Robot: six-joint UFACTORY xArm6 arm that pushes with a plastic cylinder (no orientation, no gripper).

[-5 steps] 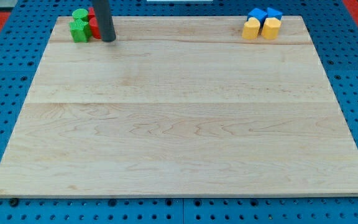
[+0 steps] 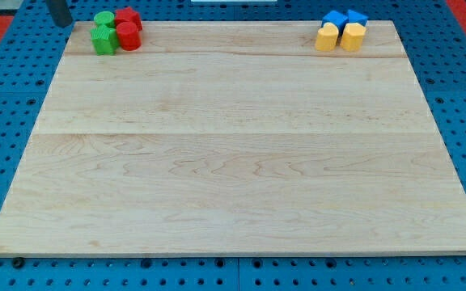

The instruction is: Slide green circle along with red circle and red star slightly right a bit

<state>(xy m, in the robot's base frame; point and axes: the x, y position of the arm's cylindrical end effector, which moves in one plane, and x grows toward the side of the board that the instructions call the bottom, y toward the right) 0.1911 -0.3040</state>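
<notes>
My tip (image 2: 60, 23) is sitting upper left, off the wooden bench (image 2: 233, 162).
Push rightward squarely into the green circle block (image 2: 102, 18), carrying the red circle block (image 2: 128, 36) and red star block (image 2: 129, 18); no fingers are showing.

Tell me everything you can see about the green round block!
The green circle is a small, bright green, round block, matte like painted wood. It sits flat at the wooden board's top-left corner, packed into a cluster: a second green block right below it, the red blocks at its right. My tip stands apart to its left.
</notes>
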